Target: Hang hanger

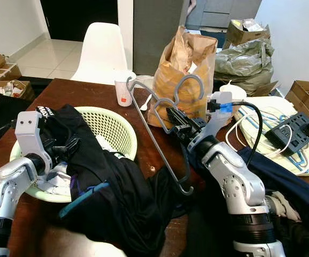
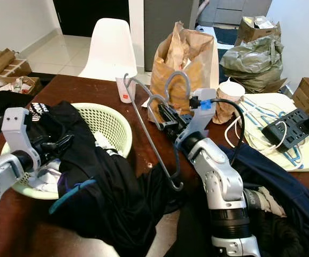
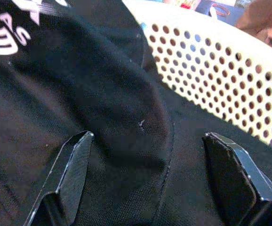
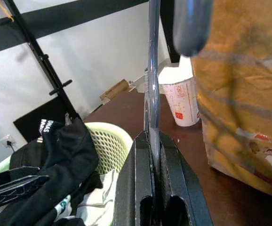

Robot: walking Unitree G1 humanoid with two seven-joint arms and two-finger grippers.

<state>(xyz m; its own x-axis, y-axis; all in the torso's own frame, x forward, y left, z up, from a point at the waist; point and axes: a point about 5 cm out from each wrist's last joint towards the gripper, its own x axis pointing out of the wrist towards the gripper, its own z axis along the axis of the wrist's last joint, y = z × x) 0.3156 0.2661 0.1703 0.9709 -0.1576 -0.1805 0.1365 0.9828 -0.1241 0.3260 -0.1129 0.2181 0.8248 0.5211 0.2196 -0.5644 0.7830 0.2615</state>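
1. The right gripper [image 1: 177,122] was raised over the dark brown wooden desk [image 1: 98,91], its two black fingers pressed together on the thin bar of a grey plastic clothes hanger [image 1: 153,134].
2. The hanger was held off the desk and tilted: its hook [image 1: 191,85] stood in front of a crumpled brown paper bag [image 1: 182,59], and its long bar ran down toward the robot, ending in a curved tip [image 1: 186,189] above dark clothing.
3. In the right wrist view the two fingers [image 4: 137,188] were closed flat against each other with the hanger bar [image 4: 152,89] rising straight out between them.
4. The left gripper [image 3: 150,179] hovered over a black garment with white lettering [image 1: 90,144] that spilled out of a pale green perforated plastic laundry basket [image 1: 114,126]; its fingers were spread wide and gripped nothing.
5. A white paper cup with a red logo [image 1: 123,92] stood on the desk between the basket and the paper bag.
6. A white plastic chair [image 1: 98,51] stood beyond the far edge of the desk.
7. A black power strip [image 1: 295,130] lay on the pale cloth to the right.
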